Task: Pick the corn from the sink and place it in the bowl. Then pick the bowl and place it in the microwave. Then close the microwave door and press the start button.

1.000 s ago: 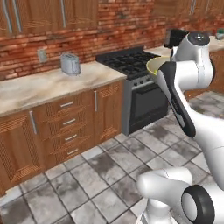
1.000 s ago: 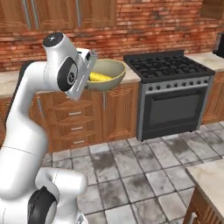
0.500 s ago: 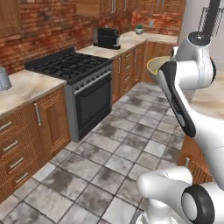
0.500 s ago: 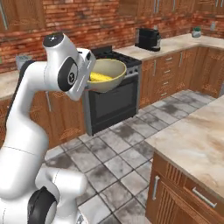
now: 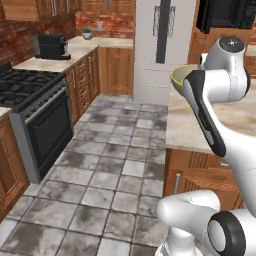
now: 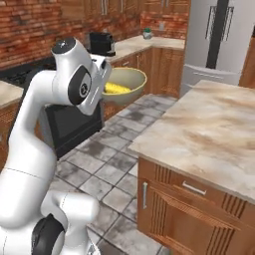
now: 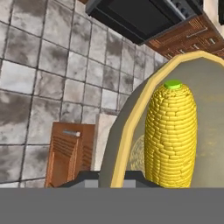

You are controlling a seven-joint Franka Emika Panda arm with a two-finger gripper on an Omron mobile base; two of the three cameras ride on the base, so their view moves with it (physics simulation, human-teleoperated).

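Observation:
The yellow-green bowl [image 6: 132, 78] hangs in the air in front of my arm, with my gripper [image 6: 106, 90] shut on its near rim. The yellow corn [image 6: 117, 88] lies inside it. In the hand view the corn [image 7: 170, 135] stands lengthwise in the bowl [image 7: 130, 120], green tip away from me, and the gripper [image 7: 113, 180] pinches the rim at the bottom. The bowl's rim [image 5: 180, 75] peeks out behind my arm in the left base view. The black microwave [image 5: 227, 14] sits high in wooden cabinetry at the upper right. The sink is out of view.
A grey steel fridge [image 5: 165, 45] stands ahead. A beige island counter [image 6: 209, 129] on wooden cabinets is close on the right. The black stove [image 5: 30, 95] and a coffee machine [image 5: 52, 47] are on the left. Tiled floor [image 5: 115, 170] lies between them.
The whole scene has swung as the base turns: the stove slid left, and the fridge, island and microwave came into view. The bowl with the corn stays in the gripper.

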